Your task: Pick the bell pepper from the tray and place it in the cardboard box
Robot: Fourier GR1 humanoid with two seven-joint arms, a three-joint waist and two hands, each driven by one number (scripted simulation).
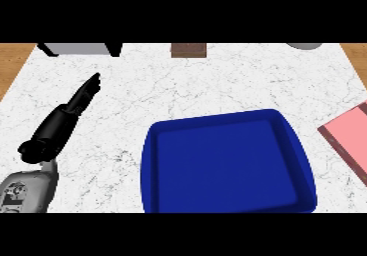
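1. The left hand (81, 95) lies over the marble counter (215, 85), fingers straight and together, holding nothing.
2. To its right and nearer the robot sits the blue tray (153, 170); no bell pepper shows in it.
3. Far right, a pink box (356, 140), possibly the cardboard one, is cut off by the edge.

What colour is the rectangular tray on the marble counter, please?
Deep blue tray; head view shows it best.

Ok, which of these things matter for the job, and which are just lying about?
Job: blue tray, nothing in it; pink box at right edge; left hand.
Lying about: grey block, brown block, grey round thing, along the back.
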